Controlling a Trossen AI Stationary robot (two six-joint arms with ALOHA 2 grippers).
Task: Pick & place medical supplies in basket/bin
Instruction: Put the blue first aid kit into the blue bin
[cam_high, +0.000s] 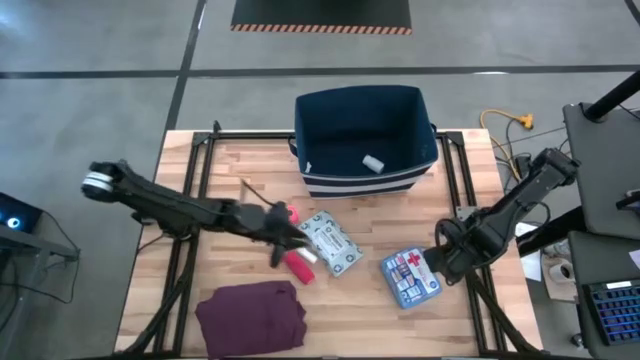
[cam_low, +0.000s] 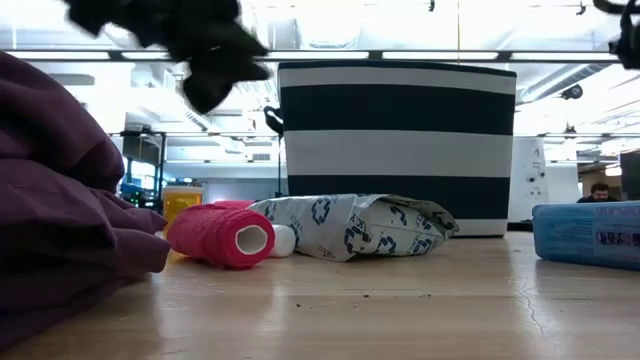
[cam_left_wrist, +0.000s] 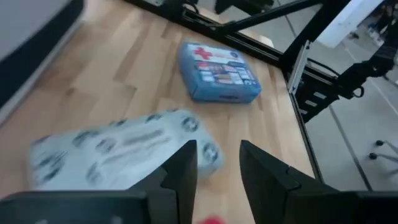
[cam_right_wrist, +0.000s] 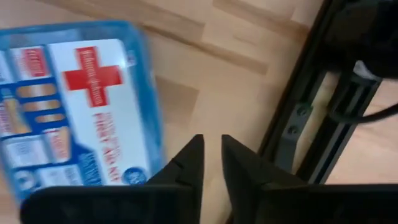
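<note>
The navy bin (cam_high: 365, 140) with white stripes stands at the table's far side, and one small white roll (cam_high: 373, 163) lies inside it. The grey-white printed packet (cam_high: 330, 243) lies flat near the table's middle. A red tape roll (cam_high: 298, 266) and a small white roll (cam_low: 283, 240) lie at its left, with a pink roll (cam_high: 291, 212) farther back. The blue first-aid pouch (cam_high: 410, 277) lies flat to the right. My left gripper (cam_left_wrist: 217, 168) hovers above the red rolls, open by a narrow gap. My right gripper (cam_right_wrist: 211, 155) hangs beside the pouch's right edge (cam_right_wrist: 149, 124), open by a narrow gap.
A folded maroon cloth (cam_high: 250, 312) lies at the near edge, left of middle. Black frame rails (cam_high: 465, 185) run along both sides of the wooden table. Bare wood shows between the packet and the pouch and in front of the bin.
</note>
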